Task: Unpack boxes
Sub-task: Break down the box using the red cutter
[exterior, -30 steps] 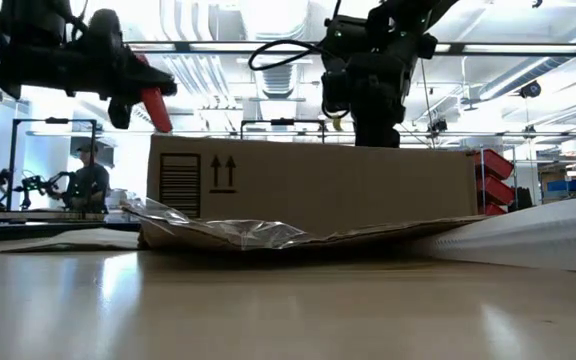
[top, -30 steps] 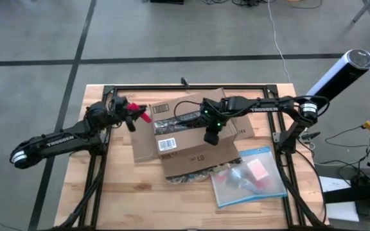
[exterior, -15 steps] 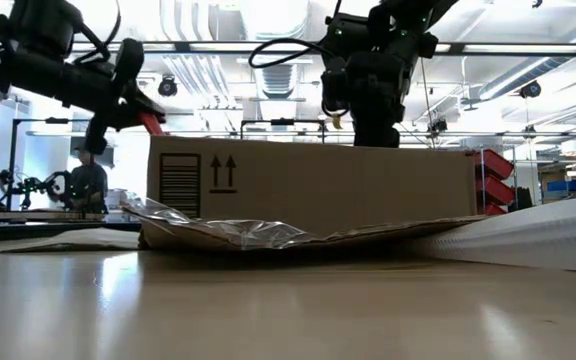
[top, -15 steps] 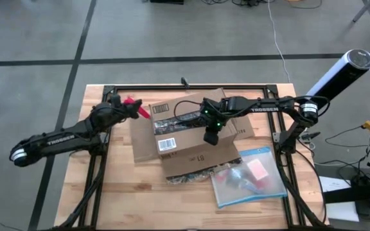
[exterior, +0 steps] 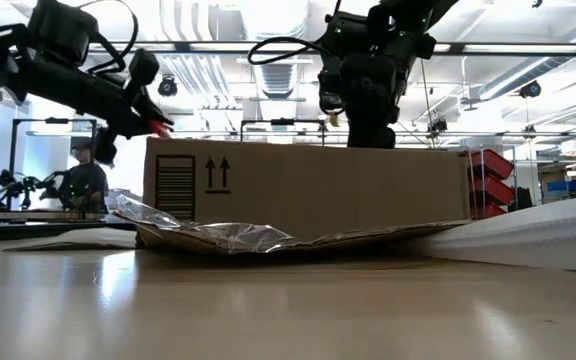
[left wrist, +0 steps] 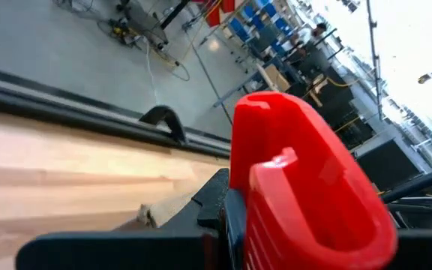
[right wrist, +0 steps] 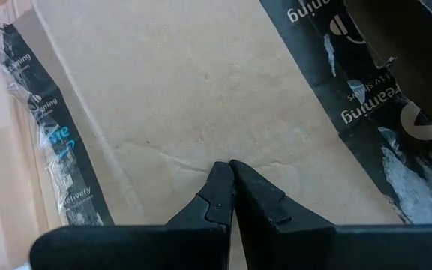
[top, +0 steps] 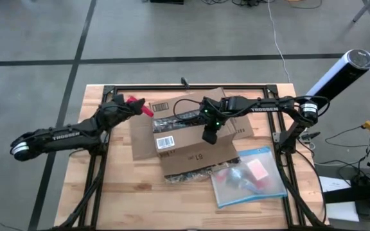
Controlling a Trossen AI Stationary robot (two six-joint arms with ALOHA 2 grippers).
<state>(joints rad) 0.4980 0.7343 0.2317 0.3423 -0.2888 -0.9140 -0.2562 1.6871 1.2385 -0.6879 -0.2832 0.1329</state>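
Red tool (top: 138, 105), gripped by the left hand (top: 132, 106), has swung nearer the box (top: 188, 131); the right hand (top: 208, 136) stays pinched shut atop it.

Behind the box (exterior: 308, 190) in the low view: right gripper (exterior: 368, 135) tips lost at the top edge. On top of the box from above: right arm (top: 249, 106) covering part of the tape. Left of the box: left fingers buried under the red tool (left wrist: 298, 180), tool cut off by the frame.
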